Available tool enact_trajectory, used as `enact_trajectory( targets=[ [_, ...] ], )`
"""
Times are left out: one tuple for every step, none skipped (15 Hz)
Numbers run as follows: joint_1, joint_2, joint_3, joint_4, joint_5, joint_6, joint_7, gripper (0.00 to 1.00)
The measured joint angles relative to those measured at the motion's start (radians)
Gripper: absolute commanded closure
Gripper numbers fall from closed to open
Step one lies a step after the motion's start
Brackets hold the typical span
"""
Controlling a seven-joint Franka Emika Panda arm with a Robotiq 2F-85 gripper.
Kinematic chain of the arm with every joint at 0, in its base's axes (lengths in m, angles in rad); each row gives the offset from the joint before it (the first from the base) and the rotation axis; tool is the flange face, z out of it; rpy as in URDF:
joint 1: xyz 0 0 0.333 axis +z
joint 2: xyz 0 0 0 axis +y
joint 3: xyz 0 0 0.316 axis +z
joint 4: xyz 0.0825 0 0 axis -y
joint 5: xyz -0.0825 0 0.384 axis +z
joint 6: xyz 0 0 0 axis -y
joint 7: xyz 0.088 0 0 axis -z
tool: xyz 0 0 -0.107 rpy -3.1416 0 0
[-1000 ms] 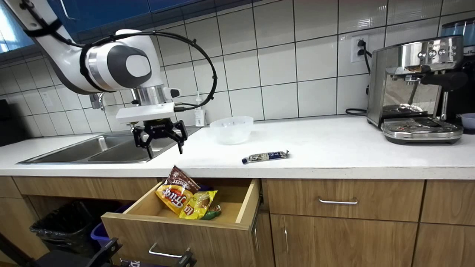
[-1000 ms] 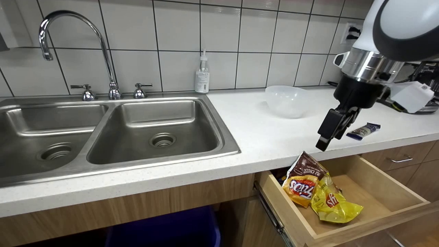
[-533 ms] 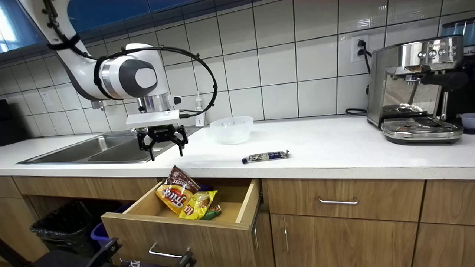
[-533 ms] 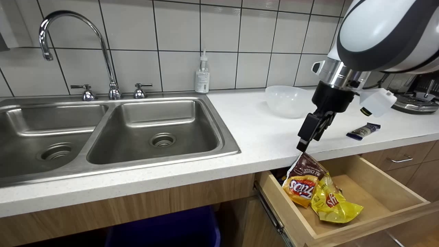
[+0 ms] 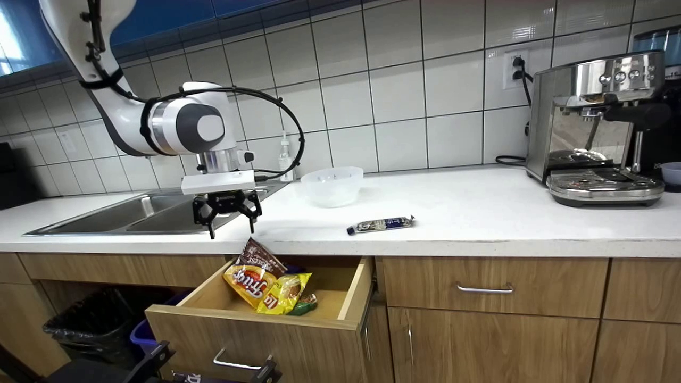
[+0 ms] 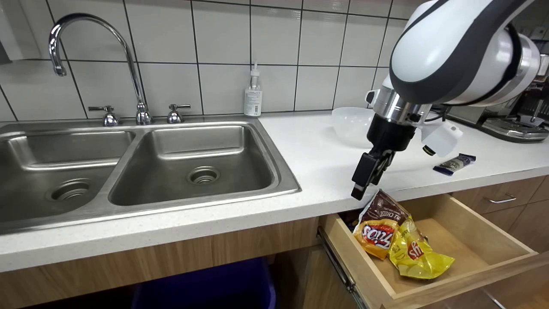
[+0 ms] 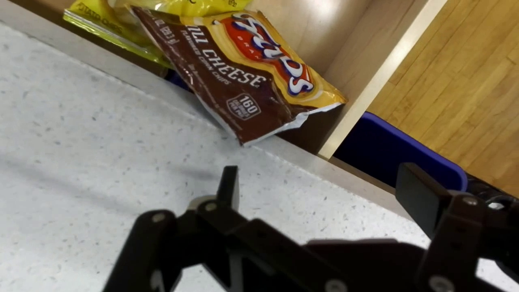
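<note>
In both exterior views, the black two-fingered gripper hung near the glossy brown-and-orange Fritos bag, propped in the open wooden drawer. In the wrist view, the fingers stood wide apart over speckled white countertop.

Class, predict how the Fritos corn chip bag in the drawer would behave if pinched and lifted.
The Fritos corn chip bag would probably crumple when squeezed, as its edges look creased. It is likely light for its size and somewhat fragile, being labelled corn chips. Its shiny surface might slip.
</note>
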Motion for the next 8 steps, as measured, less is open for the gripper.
enact_trajectory(
  targets=[
    [-0.004,0.010,0.008,0.005,0.000,0.000,-0.003,0.00],
    [-0.009,0.019,0.015,0.010,0.000,0.000,-0.006,0.00],
    [-0.012,0.026,0.020,0.013,-0.001,0.000,-0.008,0.00],
    [-0.016,0.032,0.025,0.016,-0.001,0.000,-0.009,0.00],
    [-0.021,0.036,0.029,0.018,-0.002,0.000,-0.010,0.00],
    [-0.024,0.039,0.031,0.019,-0.002,0.000,-0.011,0.00],
    [-0.026,0.041,0.032,0.019,-0.003,0.000,-0.011,0.00],
    [-0.027,0.042,0.032,0.019,-0.003,0.000,-0.011,0.00]
  ],
)
